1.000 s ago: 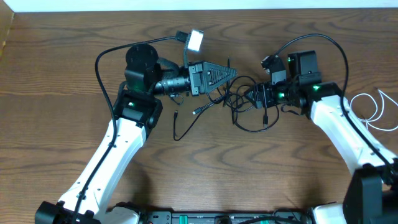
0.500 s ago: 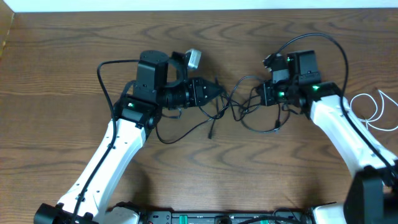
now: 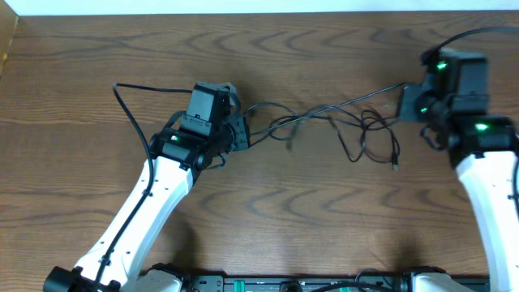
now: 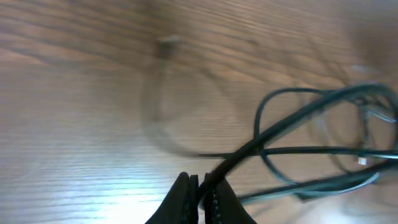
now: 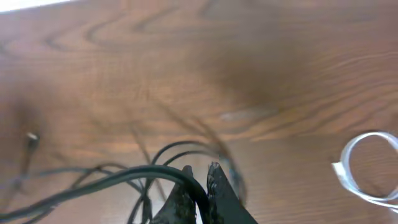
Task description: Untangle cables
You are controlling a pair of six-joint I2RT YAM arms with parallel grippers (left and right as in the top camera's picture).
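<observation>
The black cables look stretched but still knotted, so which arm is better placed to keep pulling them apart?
Probably the right. The right gripper grips the black cables with bare table behind it; the left gripper, also shut on them, has its arm folded close.

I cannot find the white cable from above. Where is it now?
The white cable shows only in the right wrist view, coiled on the table at the right edge, apart from the black cables held in the right pincer.
</observation>
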